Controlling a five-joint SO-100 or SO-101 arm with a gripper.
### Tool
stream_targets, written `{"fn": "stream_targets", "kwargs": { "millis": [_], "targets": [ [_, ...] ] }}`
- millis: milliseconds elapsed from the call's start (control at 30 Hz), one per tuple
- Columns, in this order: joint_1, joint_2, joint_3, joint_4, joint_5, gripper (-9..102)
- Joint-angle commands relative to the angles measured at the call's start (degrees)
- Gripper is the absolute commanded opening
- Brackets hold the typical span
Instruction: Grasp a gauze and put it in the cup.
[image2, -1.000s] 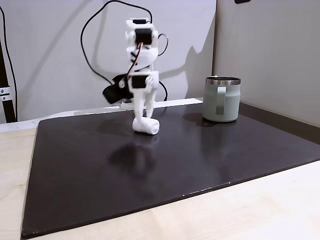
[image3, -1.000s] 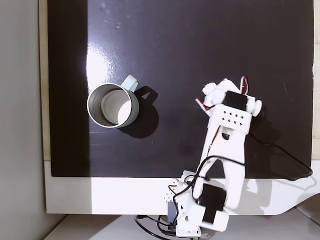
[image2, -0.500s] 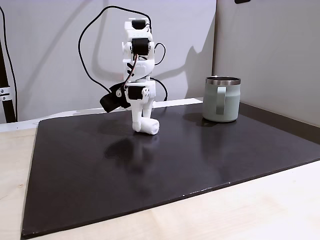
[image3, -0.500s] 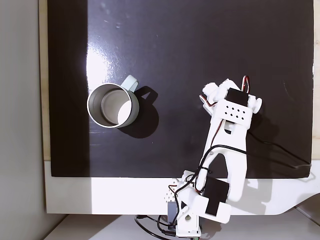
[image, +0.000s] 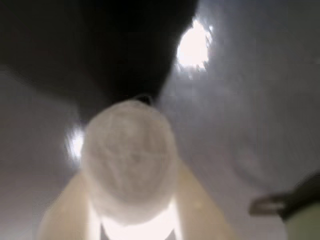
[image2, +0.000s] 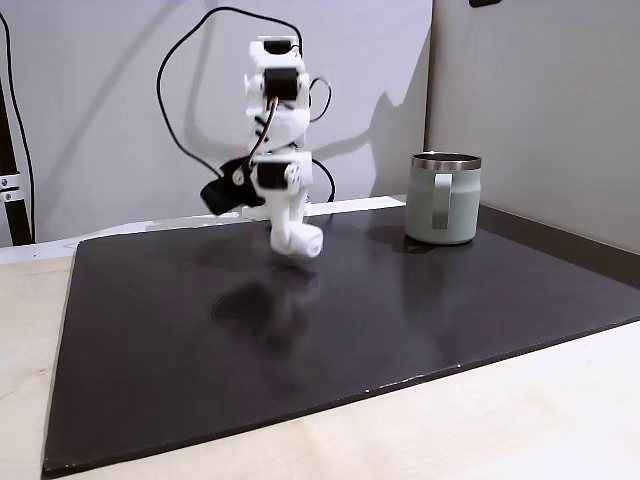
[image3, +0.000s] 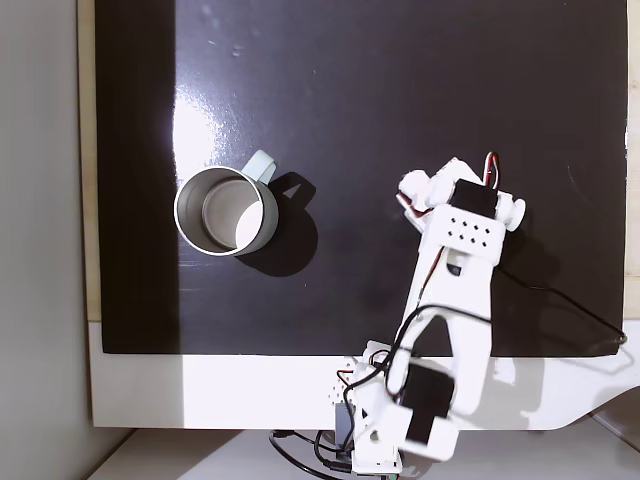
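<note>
Between the fingers (image2: 300, 240) — the gauze (image2: 304, 240), clamped and clear of the dark mat (image2: 400, 320).
Carry it level toward the cup (image2: 444, 198), well apart to the right in this fixed view; keep the grip firm — let go only once above the steel rim.

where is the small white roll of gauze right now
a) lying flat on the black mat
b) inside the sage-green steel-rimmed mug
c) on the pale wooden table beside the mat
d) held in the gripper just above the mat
d: in a fixed view the gripper is shut on the small white gauze roll, with a gap between it and the black mat; the sage-green mug stands apart to the right.
</note>
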Motion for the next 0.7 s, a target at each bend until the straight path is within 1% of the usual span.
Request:
{"fn": "stream_targets", "kwargs": {
  "millis": [0,200,400,533,667],
  "targets": [
    [-2.5,8.6,-2.8,5.3,-0.6,0],
    [-7.2,16.8,-10.1,18.4,-0.2,0],
    [-10.6,22.9,-16.4,27.4,-0.2,0],
    [-12.1,25.8,-19.7,31.0,-0.8,0],
    [-14.2,27.6,-20.0,30.7,-1.3,0]
  ]
}}
